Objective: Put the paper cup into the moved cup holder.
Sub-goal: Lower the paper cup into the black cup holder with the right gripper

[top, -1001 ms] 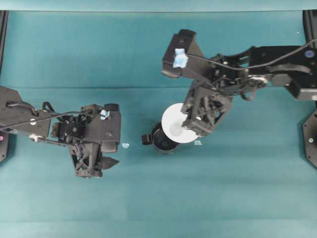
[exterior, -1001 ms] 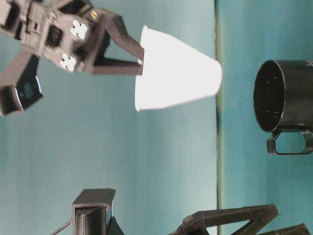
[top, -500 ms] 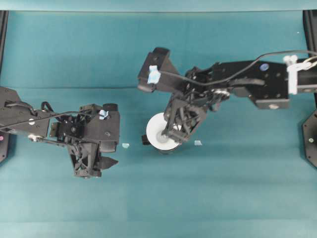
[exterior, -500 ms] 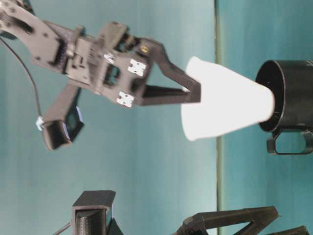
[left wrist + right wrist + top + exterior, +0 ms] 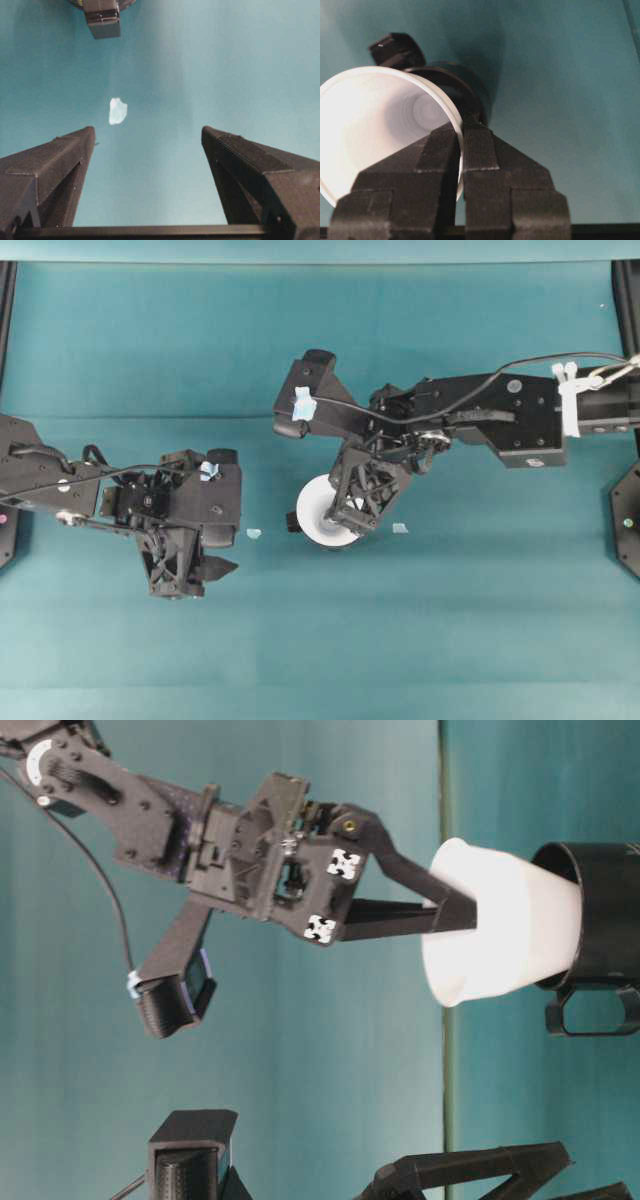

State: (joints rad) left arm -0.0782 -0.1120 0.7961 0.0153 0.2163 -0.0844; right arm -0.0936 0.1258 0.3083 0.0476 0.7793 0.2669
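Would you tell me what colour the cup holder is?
Glossy black, dark inside. The cup holder shows best in the table-level view.

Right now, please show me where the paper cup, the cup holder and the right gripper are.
paper cup (image 5: 505, 935), table-level view, on its white side wall.
cup holder (image 5: 610, 915), table-level view, on its black wall.
right gripper (image 5: 462, 137), right wrist view, between its fingertips.

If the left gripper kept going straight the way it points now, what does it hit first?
Most likely the bare teal table. The open left gripper frames only cloth and a small pale scrap, slightly off line; depth is unclear.
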